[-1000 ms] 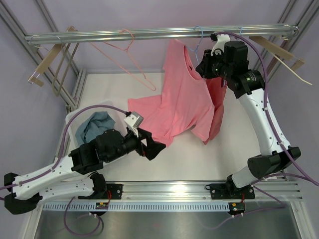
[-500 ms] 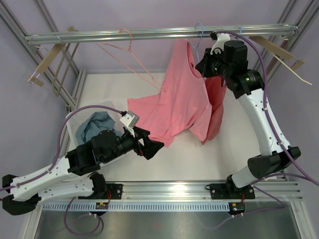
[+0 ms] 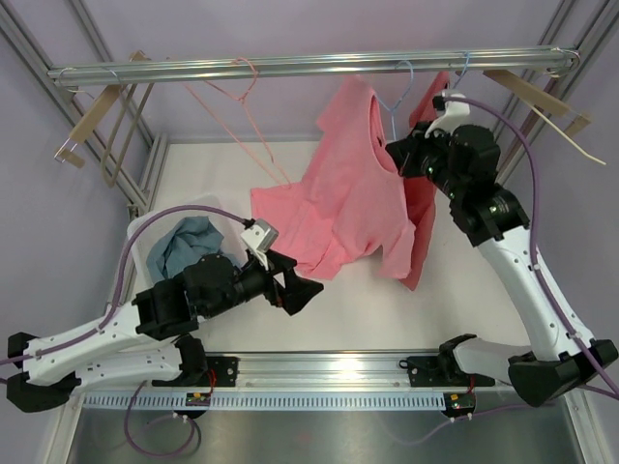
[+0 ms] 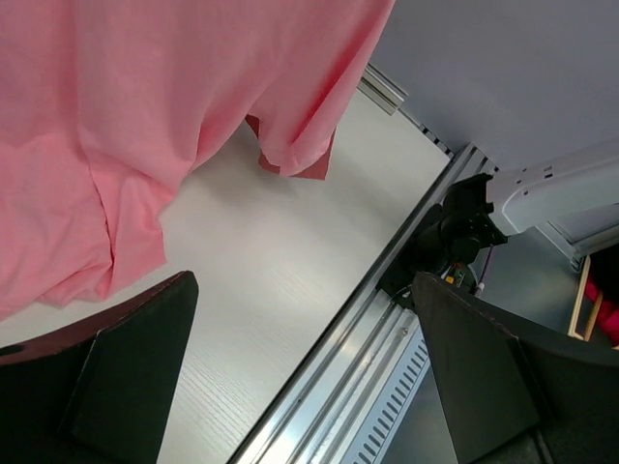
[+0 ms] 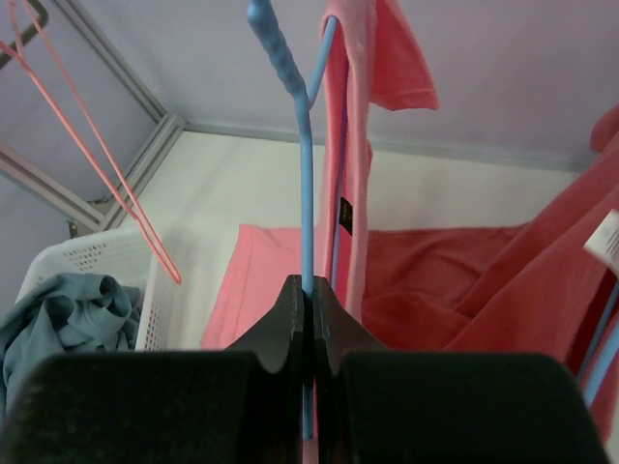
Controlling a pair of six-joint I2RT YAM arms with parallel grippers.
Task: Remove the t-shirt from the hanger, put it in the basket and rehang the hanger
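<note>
The pink t-shirt (image 3: 353, 193) hangs tilted from a blue wire hanger (image 3: 397, 92) below the rail, and its lower part drapes down to the table. My right gripper (image 3: 401, 157) is shut on the hanger's blue wire (image 5: 306, 174), just beside the shirt's neckline (image 5: 353, 145). My left gripper (image 3: 295, 288) is open and empty just in front of the shirt's hem. In the left wrist view the shirt (image 4: 145, 97) fills the top left, beyond the left gripper (image 4: 300, 387), whose jaws stand wide apart.
A darker red garment (image 3: 421, 208) hangs behind the t-shirt, also in the right wrist view (image 5: 455, 280). A white basket (image 3: 143, 237) with blue-grey cloth (image 3: 184, 246) stands at left. A pink wire hanger (image 3: 242, 97) and wooden hangers (image 3: 97, 116) hang on the metal rail (image 3: 290, 66).
My right arm has shifted right and nearer with the blue hanger, and the t-shirt's top has swung with it. The left gripper has stayed open by the hem, barely moving.
</note>
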